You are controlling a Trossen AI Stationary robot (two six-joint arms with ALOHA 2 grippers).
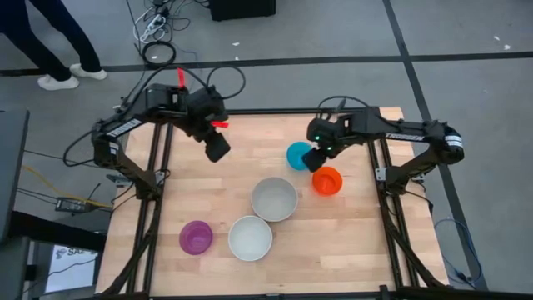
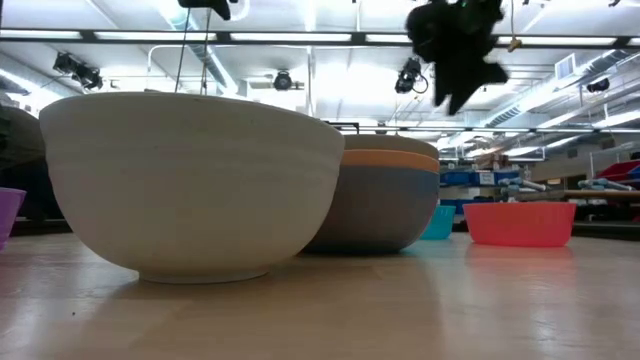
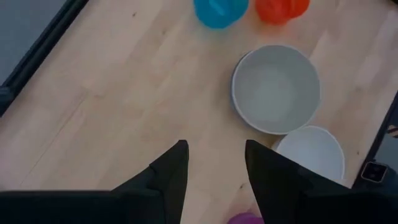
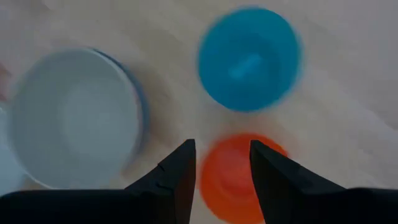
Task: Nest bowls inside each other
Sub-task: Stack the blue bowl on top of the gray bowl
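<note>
Bench (image 1: 191, 179) bare across upper left and left centre. Grey bowl (image 1: 275, 198) mid-frame, touching white bowl (image 1: 250, 237) lower centre; purple bowl (image 1: 196, 237) near lower left edge. Teal bowl (image 1: 297, 155) and red-orange bowl (image 1: 327, 180) upper right, beneath right fingers (image 1: 312, 160), parted, empty. Left fingers (image 1: 217, 148) upper centre, parted, empty.

Pale wood-plank surface (image 1: 216, 200) on a black metal frame, standing on grey floor (image 1: 466, 100) crossed by dark seam lines. Tangle of black cables and a white power strip (image 1: 151, 27) on the floor beyond the far edge. Person's legs in dark trousers with white shoes (image 1: 58, 81) at the far left corner. Low view: ceiling strip lights (image 2: 300, 38) and blue storage bins (image 2: 470, 177) behind.
</note>
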